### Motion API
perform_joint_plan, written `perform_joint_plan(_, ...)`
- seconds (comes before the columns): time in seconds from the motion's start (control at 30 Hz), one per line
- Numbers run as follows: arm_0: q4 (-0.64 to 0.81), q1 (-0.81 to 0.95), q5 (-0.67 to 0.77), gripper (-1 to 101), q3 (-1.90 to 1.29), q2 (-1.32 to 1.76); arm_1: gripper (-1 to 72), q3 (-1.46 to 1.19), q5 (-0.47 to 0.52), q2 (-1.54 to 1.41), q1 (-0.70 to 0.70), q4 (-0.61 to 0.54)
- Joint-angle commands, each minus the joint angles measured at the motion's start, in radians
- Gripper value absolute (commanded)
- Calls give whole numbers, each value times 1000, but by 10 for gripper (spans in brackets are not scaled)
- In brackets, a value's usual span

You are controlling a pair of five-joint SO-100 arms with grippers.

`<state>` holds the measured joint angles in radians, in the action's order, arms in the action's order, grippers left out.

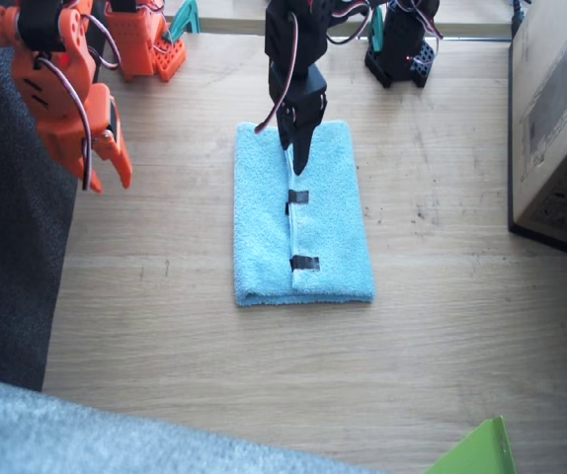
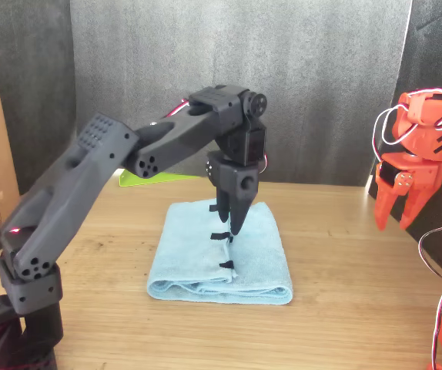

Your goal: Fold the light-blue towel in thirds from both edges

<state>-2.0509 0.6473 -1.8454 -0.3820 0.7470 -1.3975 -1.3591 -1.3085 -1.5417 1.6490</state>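
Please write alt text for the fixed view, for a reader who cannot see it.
A light-blue towel, folded narrow, lies on a wooden table with the black left gripper pointing down at its taped seam. The orange right gripper hangs aside, open and empty.

The left arm is matt black plastic: blocky links, one with rows of small round holes, and a round knob at the wrist. Thin red and white cables loop along it, and a small red light glows low on its near link. Its jaws taper to a dark point. The right arm is bright orange, with black servo blocks, white and red cables and pointed orange jaws.
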Motion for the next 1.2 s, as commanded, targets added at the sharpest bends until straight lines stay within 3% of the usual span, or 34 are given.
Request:
perform_joint_plan(0.0, -15, 150, -3, 229, -51, 230, 198, -17, -8, -95, -14, -17)
perform_joint_plan(0.17, 12, 494, 5, 224, -221, 463, 198, -52, -15, -155, -20, -35)
perform_joint_plan(0.5, 598, 1023, 26, 259, -1459, 1339, 194, -419, 17, -505, -12, -198)
perform_joint_plan(0.77, 831, 1069, 109, 254, -2056, 1700, 172, -778, 71, -934, 34, -291)
perform_joint_plan(0.9, 831, 1049, 138, 266, -2224, 1977, 133, -939, 97, -1074, 86, -385)
perform_joint_plan(1.0, 833, 1032, 153, 219, -2289, 2098, 72, -1035, 97, -1167, 89, -436)
perform_joint_plan(1.17, 827, 996, 153, 224, -2332, 2177, 1, -1177, 52, -1387, 75, -453)
